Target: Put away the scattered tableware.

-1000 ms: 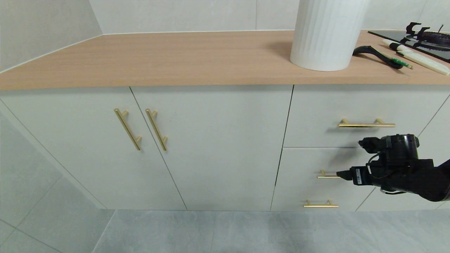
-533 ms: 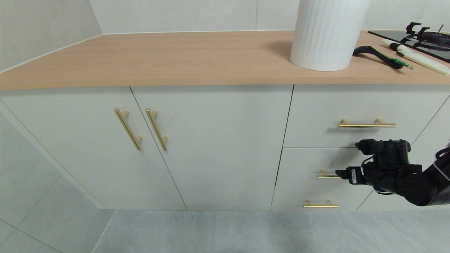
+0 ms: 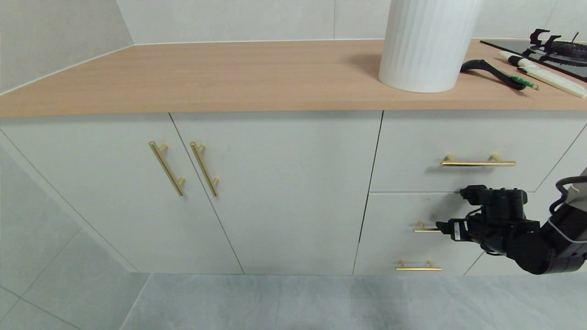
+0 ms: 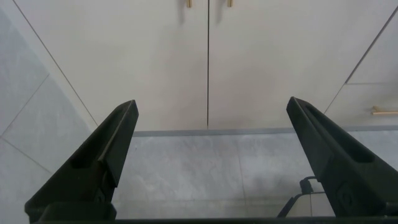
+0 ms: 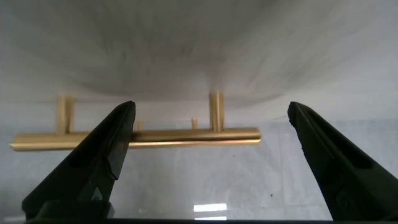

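Observation:
On the wooden counter (image 3: 229, 73) at the far right lie a black-handled utensil (image 3: 490, 71), a small green-tipped piece (image 3: 523, 83) and a long white knife-like tool (image 3: 545, 75). Beside them stands a tall white ribbed container (image 3: 426, 46). My right gripper (image 3: 447, 227) is low in front of the drawers, right at the middle drawer's gold handle (image 3: 425, 229). In the right wrist view that gripper (image 5: 208, 155) is open, with a gold handle (image 5: 137, 138) lying across the gap and nothing held. My left gripper (image 4: 208, 162) is open and empty, facing the foot of the cabinet doors.
The top drawer handle (image 3: 478, 162) and bottom drawer handle (image 3: 418, 267) sit above and below my right gripper. Two cabinet doors with slanted gold handles (image 3: 183, 167) are to the left. A stove (image 3: 557, 48) is at the counter's far right. Grey tiled floor (image 3: 293, 302) lies below.
My right gripper has moved slightly left and closer to the middle drawer's handle, and the arm behind it has dropped lower. Nothing on the counter has moved.

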